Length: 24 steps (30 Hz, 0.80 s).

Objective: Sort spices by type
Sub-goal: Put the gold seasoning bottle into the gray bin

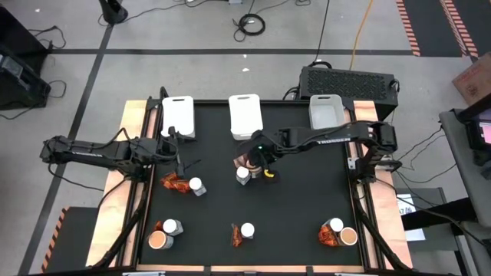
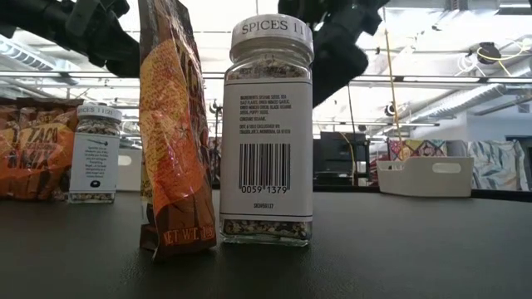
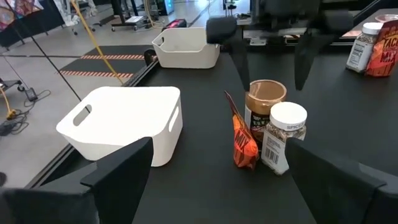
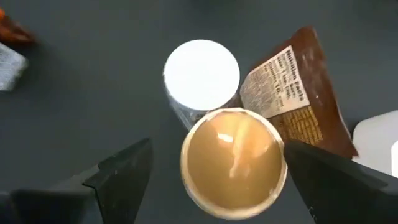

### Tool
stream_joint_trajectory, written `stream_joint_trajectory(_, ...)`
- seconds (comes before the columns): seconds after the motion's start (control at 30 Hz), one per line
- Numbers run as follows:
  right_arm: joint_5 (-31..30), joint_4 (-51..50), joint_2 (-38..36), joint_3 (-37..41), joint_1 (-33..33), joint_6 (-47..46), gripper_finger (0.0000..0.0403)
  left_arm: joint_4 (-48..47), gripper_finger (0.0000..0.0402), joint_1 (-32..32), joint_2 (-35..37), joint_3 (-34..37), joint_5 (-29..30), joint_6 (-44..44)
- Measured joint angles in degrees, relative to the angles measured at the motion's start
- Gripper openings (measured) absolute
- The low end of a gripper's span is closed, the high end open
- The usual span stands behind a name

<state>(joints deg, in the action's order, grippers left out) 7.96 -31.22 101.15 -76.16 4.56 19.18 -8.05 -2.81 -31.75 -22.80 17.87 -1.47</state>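
Observation:
At the table's middle stand a tan-topped tub (image 4: 233, 162), a clear jar with a white lid (image 4: 201, 74) and a red-orange sachet (image 4: 292, 106), close together, each on its base. My right gripper (image 4: 217, 146) hangs open above the tub, pointing down, one finger on either side and touching nothing. In the high view it (image 1: 257, 159) hides the tub. My left gripper (image 1: 181, 159) is open over the table's left part, just far of a sachet (image 1: 175, 182) and a jar (image 1: 197, 186). Its wrist view shows the middle tub (image 3: 265, 102), jar (image 3: 283, 137) and sachet (image 3: 242, 140).
Three white bins (image 1: 178, 115) (image 1: 245, 115) (image 1: 325, 111) line the far edge. Near the front edge stand a jar (image 1: 171, 227) with a tub (image 1: 159, 240) at left, a sachet (image 1: 235, 234) with a jar (image 1: 247, 230) at middle, and a jar (image 1: 336, 225), tub (image 1: 348, 237) and sachet (image 1: 328, 236) at right.

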Motion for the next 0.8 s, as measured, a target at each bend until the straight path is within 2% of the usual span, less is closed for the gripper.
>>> stream_joint_trajectory(0.8, -2.19, 0.89, 3.33, 0.07, -0.02, -1.40, 0.0357, 0.02, 0.0367, 0.04, -0.11, 0.03, -0.02, -0.83)
